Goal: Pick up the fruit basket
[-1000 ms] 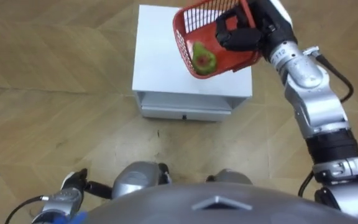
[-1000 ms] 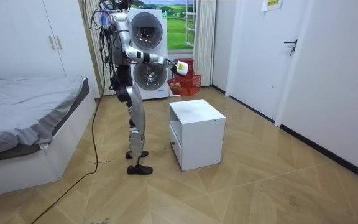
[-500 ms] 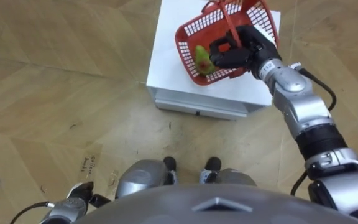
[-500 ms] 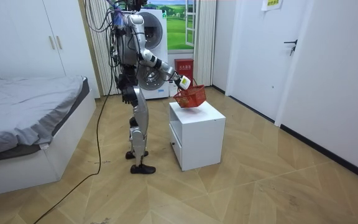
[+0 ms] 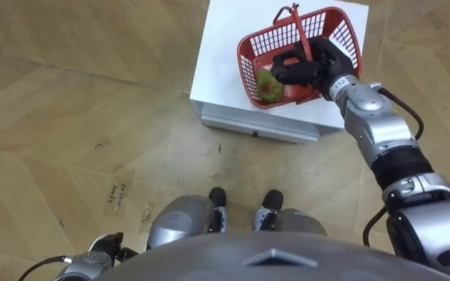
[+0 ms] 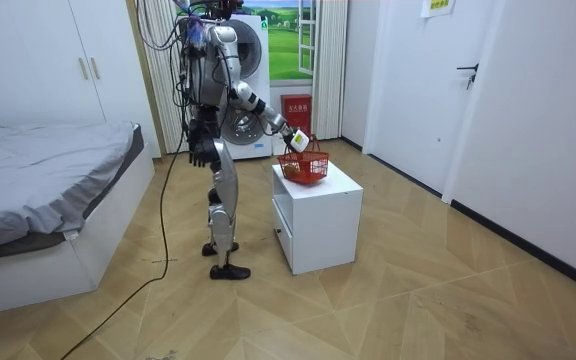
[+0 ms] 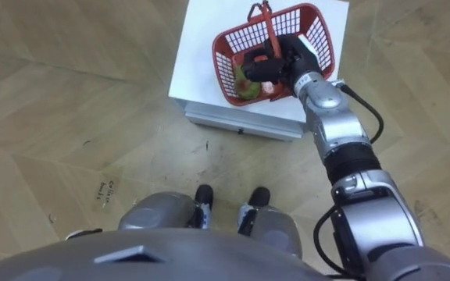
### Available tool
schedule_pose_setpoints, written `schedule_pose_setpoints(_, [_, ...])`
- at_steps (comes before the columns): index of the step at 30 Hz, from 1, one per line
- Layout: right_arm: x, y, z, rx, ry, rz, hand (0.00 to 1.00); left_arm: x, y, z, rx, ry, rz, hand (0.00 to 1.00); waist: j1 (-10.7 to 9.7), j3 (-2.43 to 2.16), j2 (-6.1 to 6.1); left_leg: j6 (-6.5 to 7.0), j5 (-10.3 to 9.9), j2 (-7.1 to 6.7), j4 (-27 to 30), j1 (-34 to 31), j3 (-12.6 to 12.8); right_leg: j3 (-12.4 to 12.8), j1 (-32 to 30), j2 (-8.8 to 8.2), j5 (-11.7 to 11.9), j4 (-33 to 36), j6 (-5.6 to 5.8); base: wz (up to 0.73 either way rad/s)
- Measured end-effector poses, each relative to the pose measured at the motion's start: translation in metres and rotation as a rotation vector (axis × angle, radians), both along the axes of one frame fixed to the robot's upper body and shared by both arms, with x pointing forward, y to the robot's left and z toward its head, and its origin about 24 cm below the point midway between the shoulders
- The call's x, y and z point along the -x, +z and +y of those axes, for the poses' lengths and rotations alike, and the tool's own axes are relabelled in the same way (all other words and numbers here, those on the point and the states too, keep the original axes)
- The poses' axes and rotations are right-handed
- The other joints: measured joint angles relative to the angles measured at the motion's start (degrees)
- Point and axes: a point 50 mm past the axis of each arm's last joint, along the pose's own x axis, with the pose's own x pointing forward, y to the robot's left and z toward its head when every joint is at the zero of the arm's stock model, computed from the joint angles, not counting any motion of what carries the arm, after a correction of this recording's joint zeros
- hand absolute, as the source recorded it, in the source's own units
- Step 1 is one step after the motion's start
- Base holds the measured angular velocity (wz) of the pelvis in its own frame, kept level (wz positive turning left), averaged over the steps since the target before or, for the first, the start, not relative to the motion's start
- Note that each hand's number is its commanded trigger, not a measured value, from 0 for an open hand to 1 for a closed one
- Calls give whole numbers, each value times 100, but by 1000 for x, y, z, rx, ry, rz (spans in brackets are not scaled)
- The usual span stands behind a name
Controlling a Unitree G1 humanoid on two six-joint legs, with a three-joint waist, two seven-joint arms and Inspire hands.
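The robot stands close in front of a white cabinet, and its right hand (image 5: 307,66) is clenched round the handle (image 5: 301,39) of the red fruit basket (image 5: 250,74). The basket hangs directly under that hand, over the near right part of the tabletop (image 5: 225,47). Whether its base touches the tabletop or is just clear of it cannot be told from these views. To do the lift well, the hand probably needs to grip the handle at its middle and rise straight up, with the wrist level so the basket cannot swing or tip. The fruit (image 5: 269,86), green with a reddish patch, lies in the end of the basket just beyond the fingertips. That off-centre load will likely drag this end down, so a slow, steady rise is the safer choice. The base should also come well clear of the cabinet edge below the hand before the arm draws back. The basket's mouth faces up. Its long axis runs crosswise to the forearm, from the fruit's end beyond the fingertips to the empty end behind the hand's back. The handle spans the short way, roughly in line with the forearm. The left hand (image 6: 196,155) hangs idle at the robot's side.
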Motion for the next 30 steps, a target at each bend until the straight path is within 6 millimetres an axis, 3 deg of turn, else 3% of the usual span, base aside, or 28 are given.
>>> schedule_pose_setpoints(6, [-4, 2, -9, 47, -60, -7, 0, 0, 0, -1, 5, 0, 1, 0, -3, -33, 102, 1, 1, -2, 37, -156, 8, 0, -196, -15, 0, 112, -1, 0])
schedule_pose_setpoints(30, [1, -3, -30, 79, -169, -6, 0, 0, 0, -1, -39, 5, -16, 0, -95, -50, 111, 1, 1, 4, 14, -48, 27, 28, -135, -15, -8, 152, -2, 0])
